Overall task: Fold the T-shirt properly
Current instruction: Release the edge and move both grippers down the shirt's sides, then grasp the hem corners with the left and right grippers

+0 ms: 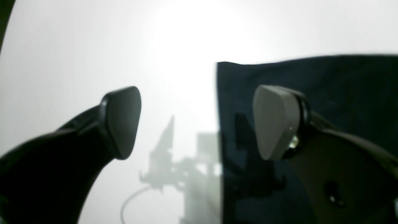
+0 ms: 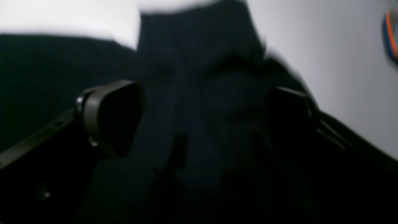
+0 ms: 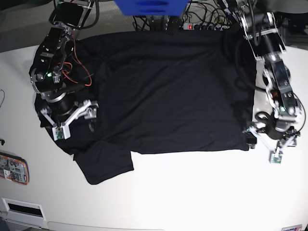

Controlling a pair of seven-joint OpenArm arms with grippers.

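T-shirt (image 3: 168, 91), black, spread flat across white desk (image 3: 192, 192), one sleeve lying toward desk's near left corner. Right gripper (image 2: 199, 121) over that sleeve side, jaws wide open, empty. Left gripper (image 1: 196, 123) at opposite bottom corner, jaws likewise spread, holding nothing.

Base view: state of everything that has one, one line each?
T-shirt: spread flat on the table, unfolded; one sleeve sticks out at the near left.
Left hand: open, empty, at the shirt's near right corner.
Right hand: open, empty, over the cloth beside the sleeve.
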